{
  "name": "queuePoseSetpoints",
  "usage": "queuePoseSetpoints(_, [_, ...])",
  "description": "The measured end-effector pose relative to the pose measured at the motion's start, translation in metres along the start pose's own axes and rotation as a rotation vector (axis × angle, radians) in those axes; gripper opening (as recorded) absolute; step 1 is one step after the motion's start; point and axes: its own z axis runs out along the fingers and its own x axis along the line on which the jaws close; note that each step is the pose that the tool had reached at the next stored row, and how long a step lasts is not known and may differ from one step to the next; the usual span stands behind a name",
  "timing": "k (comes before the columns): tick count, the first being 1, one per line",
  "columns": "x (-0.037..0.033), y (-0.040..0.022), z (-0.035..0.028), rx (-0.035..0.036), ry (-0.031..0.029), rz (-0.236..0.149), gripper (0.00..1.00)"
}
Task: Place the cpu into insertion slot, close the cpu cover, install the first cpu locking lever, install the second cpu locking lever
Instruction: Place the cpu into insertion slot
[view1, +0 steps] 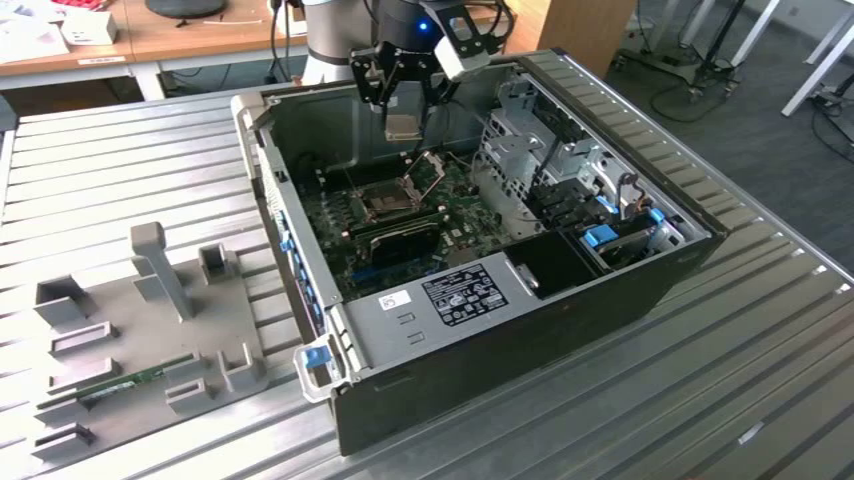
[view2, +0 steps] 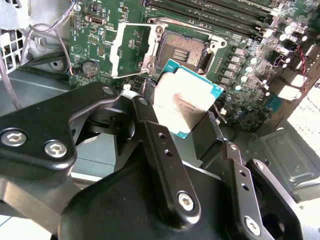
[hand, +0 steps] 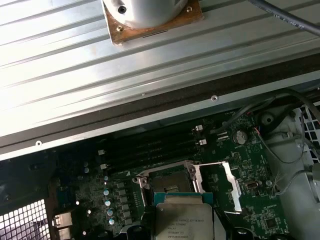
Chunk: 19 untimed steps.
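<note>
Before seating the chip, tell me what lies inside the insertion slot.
The insertion slot holds no chip: its dark contact field shows bare. The cpu, held in the gripper, hangs above and hides one edge of it. The cpu cover stands open.

— Where is the arm?
— In the exterior view the arm (view1: 334, 35) stands at the top edge. Its wrist (view1: 411, 25) shows a blue light, and the tool (view1: 404, 112) hangs below it, pointing down.
— Is the tool gripping anything?
— Yes. Its fingers (view2: 161, 145) are closed onto the cpu (view2: 184, 100), one on each of two opposite edges, so the chip sits out at the tips.
— How do the fingers look close up?
— In the second wrist view the black finger bars, with bolts along them, run side by side out to the chip and lean towards each other at the tips.
</note>
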Motion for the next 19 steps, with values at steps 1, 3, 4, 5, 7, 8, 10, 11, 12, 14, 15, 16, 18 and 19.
queuePoseSetpoints(1, [0.0000, 0.0000, 0.0000, -0.0001, -0.0005, 0.006, 0.54])
queuePoseSetpoints(3, [0.0000, 0.0000, 0.0000, -0.0004, -0.0019, 0.021, 0.54])
queuePoseSetpoints(4, [0.0000, 0.0000, 0.0000, -0.0005, -0.0022, 0.026, 0.54])
queuePoseSetpoints(5, [0.0000, 0.0000, 0.0000, -0.0005, -0.0022, 0.027, 0.54])
queuePoseSetpoints(7, [0.0000, 0.0000, 0.0001, -0.0006, -0.0023, 0.027, 0.54])
queuePoseSetpoints(8, [0.0000, 0.0000, 0.0001, -0.0006, -0.0023, 0.027, 0.54])
queuePoseSetpoints(10, [0.0000, 0.0000, 0.0000, -0.0005, -0.0025, 0.028, 0.54])
queuePoseSetpoints(11, [0.0000, 0.0000, 0.0001, -0.0007, -0.0029, 0.033, 0.54])
queuePoseSetpoints(12, [0.0000, 0.0000, 0.0001, -0.0008, -0.0035, 0.040, 0.54])
queuePoseSetpoints(14, [0.0000, 0.0000, 0.0001, -0.0012, -0.0055, 0.062, 0.54])
queuePoseSetpoints(15, [0.0000, 0.0000, 0.0002, -0.0014, -0.0069, 0.079, 0.54])
queuePoseSetpoints(16, [0.0000, -0.0001, 0.0002, -0.0017, -0.0087, 0.098, 0.54])
queuePoseSetpoints(18, [0.0000, -0.0001, 0.0004, -0.0024, -0.0117, 0.133, 0.54])
queuePoseSetpoints(19, [0.0000, -0.0001, 0.0005, -0.0027, -0.0134, 0.151, 0.54])
